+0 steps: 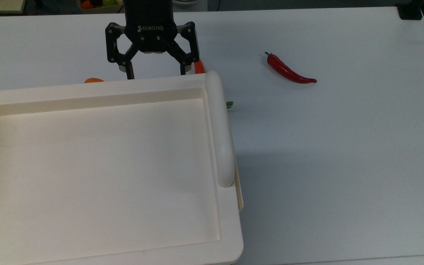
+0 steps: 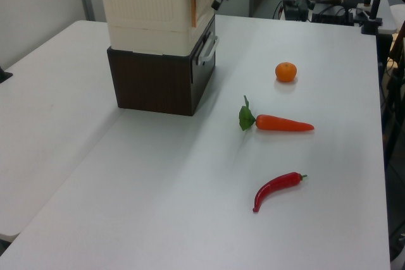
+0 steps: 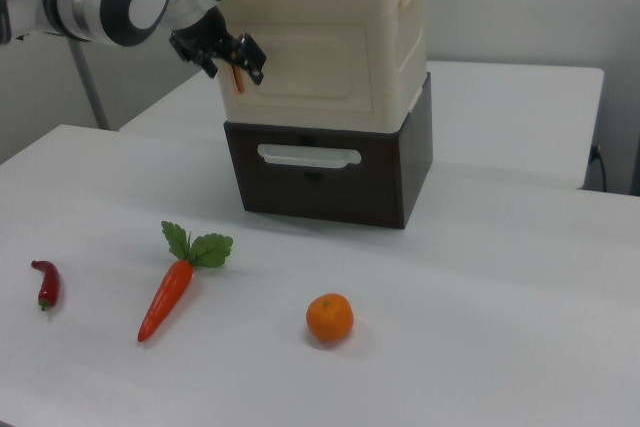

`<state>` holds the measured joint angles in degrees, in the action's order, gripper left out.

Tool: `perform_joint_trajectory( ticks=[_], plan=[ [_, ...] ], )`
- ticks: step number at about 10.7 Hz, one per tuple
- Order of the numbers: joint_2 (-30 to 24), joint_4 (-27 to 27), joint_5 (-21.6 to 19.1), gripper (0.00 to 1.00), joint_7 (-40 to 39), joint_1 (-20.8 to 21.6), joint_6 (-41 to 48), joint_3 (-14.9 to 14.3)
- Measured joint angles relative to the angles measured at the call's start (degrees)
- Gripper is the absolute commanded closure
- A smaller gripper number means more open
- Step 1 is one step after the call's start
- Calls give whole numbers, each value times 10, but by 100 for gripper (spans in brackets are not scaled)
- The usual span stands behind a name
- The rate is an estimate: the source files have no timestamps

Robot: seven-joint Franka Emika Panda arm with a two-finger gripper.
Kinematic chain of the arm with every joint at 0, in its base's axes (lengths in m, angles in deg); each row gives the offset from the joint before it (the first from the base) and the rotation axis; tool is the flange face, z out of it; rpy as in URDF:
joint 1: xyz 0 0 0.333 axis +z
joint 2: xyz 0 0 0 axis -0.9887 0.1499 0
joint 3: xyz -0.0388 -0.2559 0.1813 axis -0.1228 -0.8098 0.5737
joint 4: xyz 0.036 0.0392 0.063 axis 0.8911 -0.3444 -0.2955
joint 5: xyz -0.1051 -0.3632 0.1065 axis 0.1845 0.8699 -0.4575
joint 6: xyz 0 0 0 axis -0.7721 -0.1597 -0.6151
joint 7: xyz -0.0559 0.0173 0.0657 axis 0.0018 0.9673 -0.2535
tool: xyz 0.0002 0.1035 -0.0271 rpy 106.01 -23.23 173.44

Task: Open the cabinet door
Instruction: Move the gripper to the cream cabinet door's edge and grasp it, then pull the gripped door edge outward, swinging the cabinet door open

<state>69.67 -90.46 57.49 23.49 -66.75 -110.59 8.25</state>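
Top view: I see gripper (image 1: 156, 74) spread wide just beside cabinet (image 1: 101, 173), door (image 3: 312, 70) closed.

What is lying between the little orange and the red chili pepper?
The carrot lies between the orange and the chili pepper, clearest in the left view.

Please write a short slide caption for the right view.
The open tool nears the closed cabinet door; a carrot lies below.
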Motion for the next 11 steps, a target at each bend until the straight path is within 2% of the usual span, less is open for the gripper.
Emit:
perform_joint_trajectory(
  ticks=[1, 2, 4, 6, 7, 10, 11],
  plan=[
    [15, 16, 0, 11, 3, 1, -24, 0],
    [27, 27, 0, 27, 6, 3, -39, 0],
    [43, 39, 0, 36, 11, 10, -56, 0],
    [51, 45, 0, 56, 14, 16, -62, 0],
    [53, 47, 0, 59, 17, 18, -62, 0],
    [55, 50, 0, 92, 22, 22, -62, 0],
    [56, 50, 0, 100, 22, 24, -64, 1]
  ],
)
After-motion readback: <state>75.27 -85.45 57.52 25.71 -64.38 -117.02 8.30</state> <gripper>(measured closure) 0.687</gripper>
